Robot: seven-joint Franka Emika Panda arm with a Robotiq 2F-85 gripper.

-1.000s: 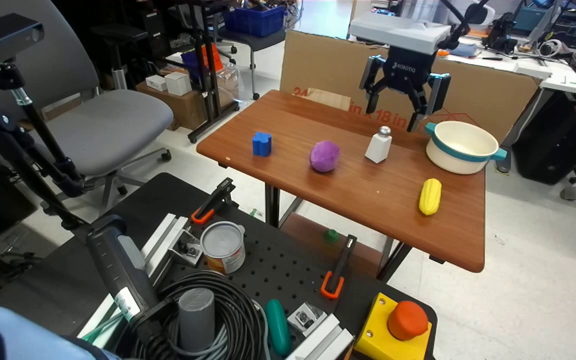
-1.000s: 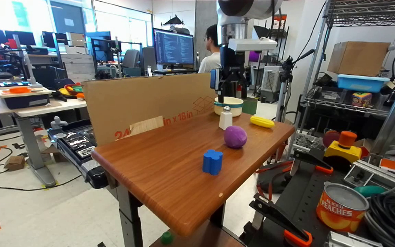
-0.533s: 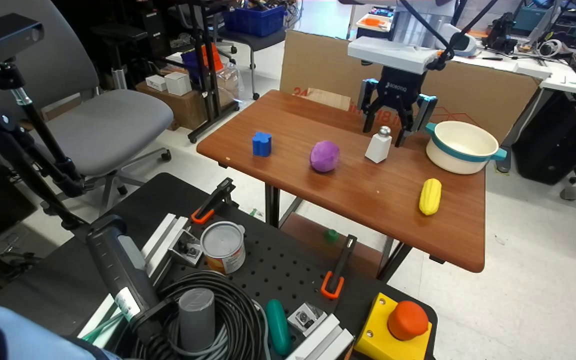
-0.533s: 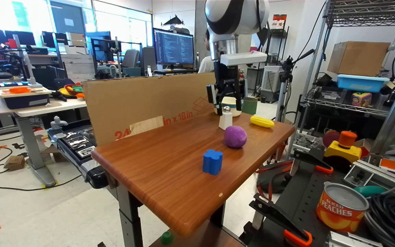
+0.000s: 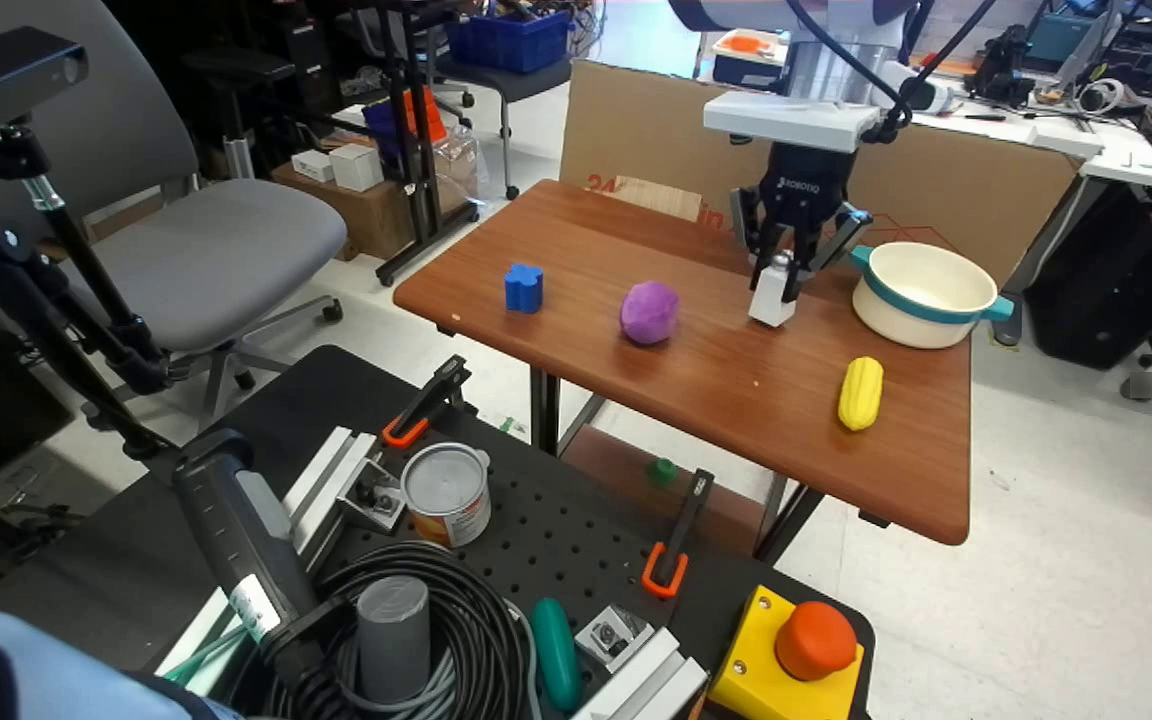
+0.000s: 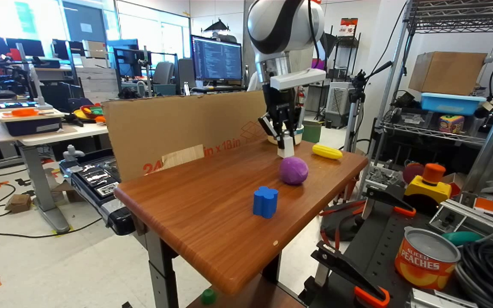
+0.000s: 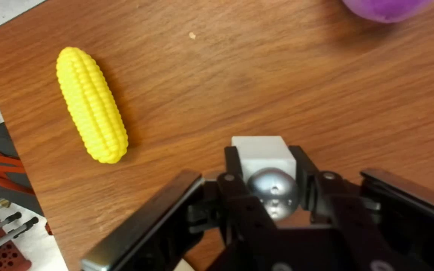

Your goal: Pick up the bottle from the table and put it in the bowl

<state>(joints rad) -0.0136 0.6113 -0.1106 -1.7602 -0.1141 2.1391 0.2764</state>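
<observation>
Over the table (image 5: 696, 370), the claw (image 5: 773, 289) part-hides the bottle (image 5: 769, 304).

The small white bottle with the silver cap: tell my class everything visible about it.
The small white bottle has an angular, flat-faced body and a shiny, metallic-looking domed silver cap with apparent small holes. It looks roughly upright, clasped on two sides by the black gripper. In an exterior view it appears between the round purple lump and the cream round bowl with a teal band. Its base touches the brown woodgrain table.
</observation>
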